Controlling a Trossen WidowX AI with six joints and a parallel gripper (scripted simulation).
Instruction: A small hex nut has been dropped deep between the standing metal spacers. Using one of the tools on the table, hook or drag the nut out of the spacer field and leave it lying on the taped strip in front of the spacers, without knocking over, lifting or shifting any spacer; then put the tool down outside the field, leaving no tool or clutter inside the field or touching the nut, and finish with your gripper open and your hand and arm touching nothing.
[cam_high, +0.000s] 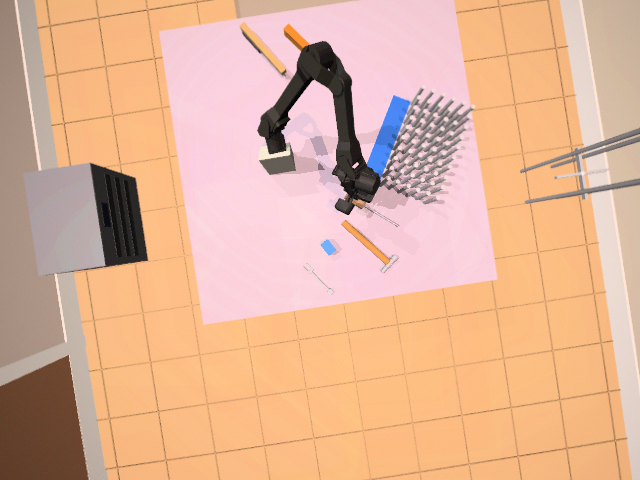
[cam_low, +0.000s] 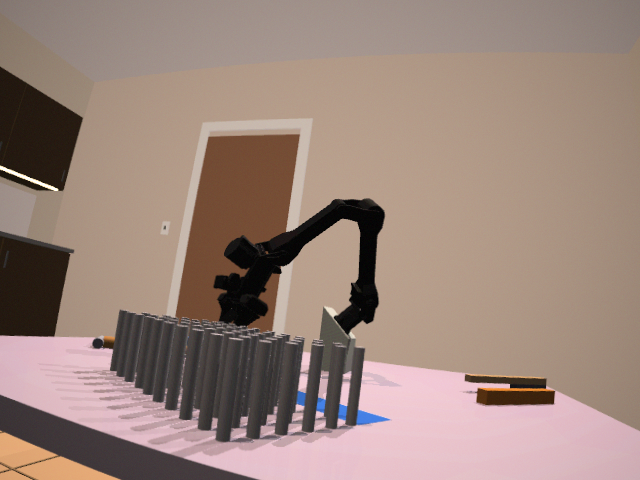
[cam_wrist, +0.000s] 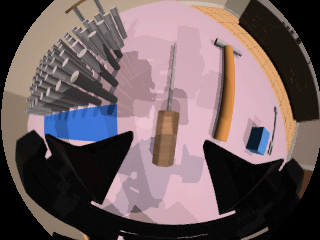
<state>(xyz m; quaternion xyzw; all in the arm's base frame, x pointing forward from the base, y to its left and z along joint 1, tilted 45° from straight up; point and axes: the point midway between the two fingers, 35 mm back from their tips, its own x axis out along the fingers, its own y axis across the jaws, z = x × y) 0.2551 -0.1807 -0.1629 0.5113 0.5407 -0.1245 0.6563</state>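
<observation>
Wrist view: tool (cam_wrist: 163, 150) spread wide, empty, straddling the brown-handled pick (cam_wrist: 166, 135).

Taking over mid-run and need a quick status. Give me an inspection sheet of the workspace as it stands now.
Surface: pink mat on a tiled floor.
Job's things: spacers all upright; blue taped strip beside them, nothing seen on it; nut not visible. Wooden-handled hook tool lies on the mat, outside the field.
Clutter: long orange-handled tool, small blue block, thin metal wrench, orange bar and tan bar.
Grippers: gripper open, low, straddling the hook tool's handle, not gripping.
Cables: nothing seen.
Surroundings: grey box, metal rails, door.
</observation>
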